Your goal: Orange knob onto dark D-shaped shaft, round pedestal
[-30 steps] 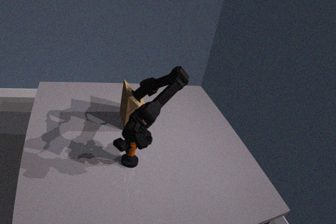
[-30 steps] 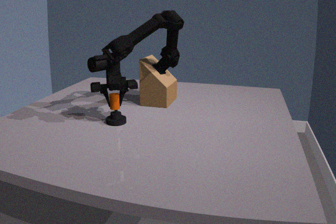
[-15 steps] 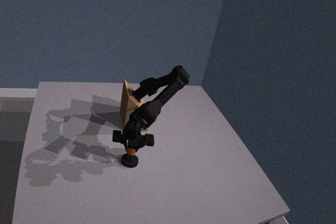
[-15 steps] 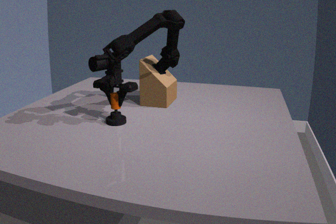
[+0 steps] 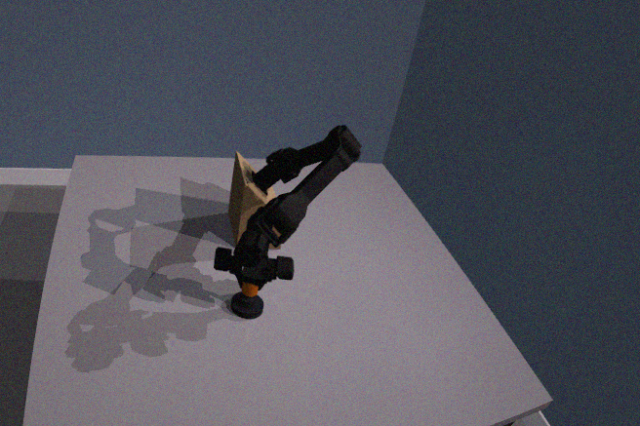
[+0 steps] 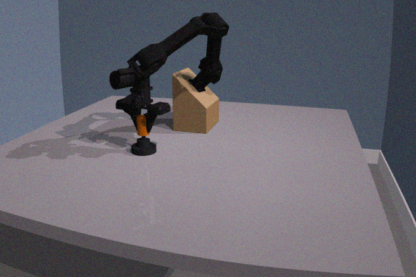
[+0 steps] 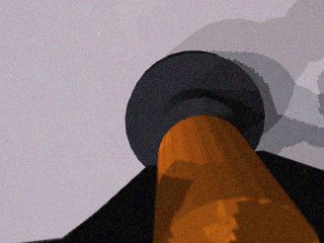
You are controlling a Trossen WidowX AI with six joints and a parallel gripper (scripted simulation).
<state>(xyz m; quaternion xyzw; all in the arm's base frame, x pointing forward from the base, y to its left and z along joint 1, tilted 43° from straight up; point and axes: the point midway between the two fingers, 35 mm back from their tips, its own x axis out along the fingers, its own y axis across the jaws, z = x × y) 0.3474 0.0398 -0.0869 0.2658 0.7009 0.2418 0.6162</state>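
Observation:
The orange knob (image 5: 250,290) (image 6: 141,125) (image 7: 207,163) is upright between the fingers. My gripper (image 5: 251,283) (image 6: 143,126) points down and is shut on the knob. The dark round pedestal (image 5: 246,306) (image 6: 143,149) (image 7: 158,94) stands on the table directly below the knob. In the exterior view, a short bit of the dark shaft (image 6: 143,137) shows between the knob's lower end and the pedestal's raised middle, so the knob is not down on the pedestal. The rest of the shaft is hidden, and its flat side cannot be seen.
A tan wooden block with a sloped top (image 5: 241,204) (image 6: 189,113) stands behind the pedestal, and the arm's lower part meets its sloped face. The grey table (image 5: 361,333) (image 6: 252,183) carries the arm's shadows beside the pedestal. Walls stand beyond the table's far edges.

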